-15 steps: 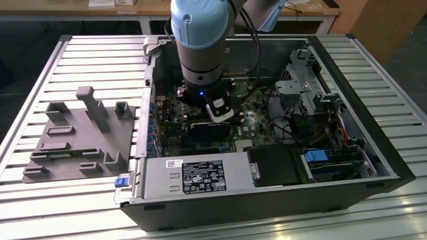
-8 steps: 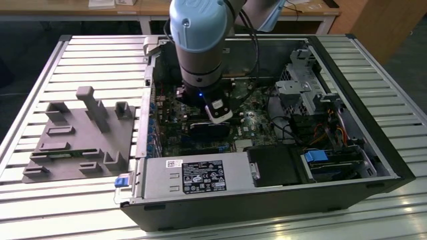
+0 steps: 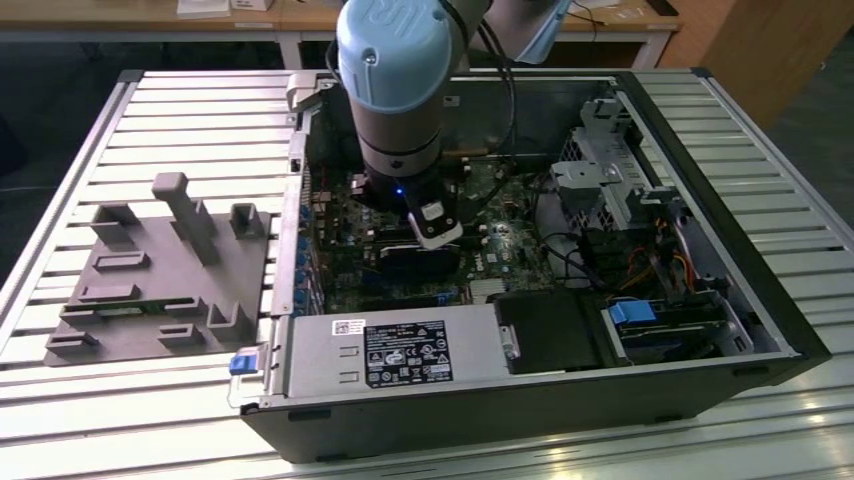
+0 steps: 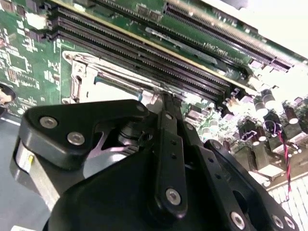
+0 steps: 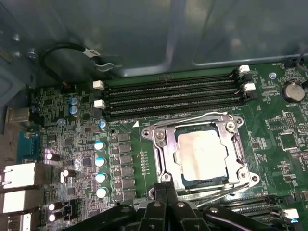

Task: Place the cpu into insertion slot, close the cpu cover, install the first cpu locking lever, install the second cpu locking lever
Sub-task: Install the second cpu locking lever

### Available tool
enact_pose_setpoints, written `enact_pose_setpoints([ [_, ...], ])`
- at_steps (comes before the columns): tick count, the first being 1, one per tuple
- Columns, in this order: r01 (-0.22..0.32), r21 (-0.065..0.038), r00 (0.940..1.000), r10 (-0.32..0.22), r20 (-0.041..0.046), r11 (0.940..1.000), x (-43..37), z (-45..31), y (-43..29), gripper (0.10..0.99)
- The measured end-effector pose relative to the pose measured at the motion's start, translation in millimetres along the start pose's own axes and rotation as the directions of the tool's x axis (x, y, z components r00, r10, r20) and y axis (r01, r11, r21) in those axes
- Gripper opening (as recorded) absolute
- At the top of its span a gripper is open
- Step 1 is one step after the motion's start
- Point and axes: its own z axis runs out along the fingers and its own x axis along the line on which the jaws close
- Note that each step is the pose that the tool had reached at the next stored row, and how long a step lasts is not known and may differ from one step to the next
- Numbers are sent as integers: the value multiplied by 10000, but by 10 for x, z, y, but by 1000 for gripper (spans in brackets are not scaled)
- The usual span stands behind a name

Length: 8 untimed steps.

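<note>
— Where's the cpu [image 5: 201, 152]?
— Seated in the insertion slot [image 5: 231, 179], with the cpu cover [image 5: 163, 137] shut over it.
— And the gripper [image 5: 166, 188]?
— At the cover's edge, jaws pinched narrow, holding nothing visible.

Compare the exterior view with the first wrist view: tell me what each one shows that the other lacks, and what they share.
Exterior view alone: the open black computer case on a slatted metal table, a grey moulded fixture block, the pale blue arm reaching inside.

First wrist view alone: the pale silvery square cpu seated in the insertion slot, the silver metal cpu cover closed around it, and the black hand at the socket's edge.

Both: the green motherboard.
</note>
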Motion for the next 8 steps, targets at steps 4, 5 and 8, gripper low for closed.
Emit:
enact_pose_setpoints([
  [4, 0, 1, 10000, 0, -1, 10000, 0, -18, 5, 102],
  [5, 0, 0, 10000, 0, -1, 10000, -1, -35, 11, 102],
  [8, 0, 0, 10000, 0, -1, 10000, -3, -108, 35, 102],
])
